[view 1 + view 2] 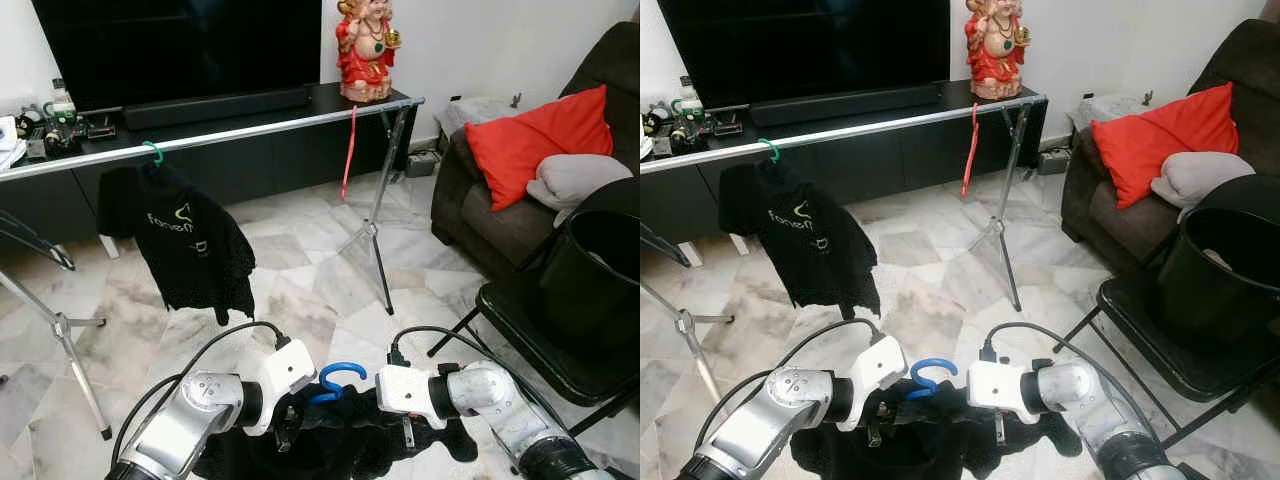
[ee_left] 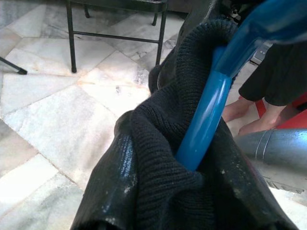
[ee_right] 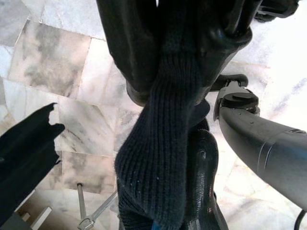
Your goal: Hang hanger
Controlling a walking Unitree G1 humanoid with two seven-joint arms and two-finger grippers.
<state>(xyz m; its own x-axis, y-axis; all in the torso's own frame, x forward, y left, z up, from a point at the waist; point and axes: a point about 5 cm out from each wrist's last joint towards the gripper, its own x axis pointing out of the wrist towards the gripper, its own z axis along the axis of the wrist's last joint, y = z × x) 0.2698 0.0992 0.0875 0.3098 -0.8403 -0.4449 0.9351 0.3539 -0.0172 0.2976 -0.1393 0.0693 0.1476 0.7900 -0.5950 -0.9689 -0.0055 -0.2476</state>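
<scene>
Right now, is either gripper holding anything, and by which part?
Both hold the black garment on the blue hanger: the left gripper at the knit collar by the hanger's neck, the right gripper pinching a knit fold.

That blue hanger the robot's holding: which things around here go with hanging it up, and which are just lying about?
Part of the job:
- blue hanger with a black garment on it
- left gripper and right gripper, both pinching the garment's collar
- silver rail, where a black T-shirt hangs already

Just lying about:
- red statue
- red cushion
- black bucket
</scene>
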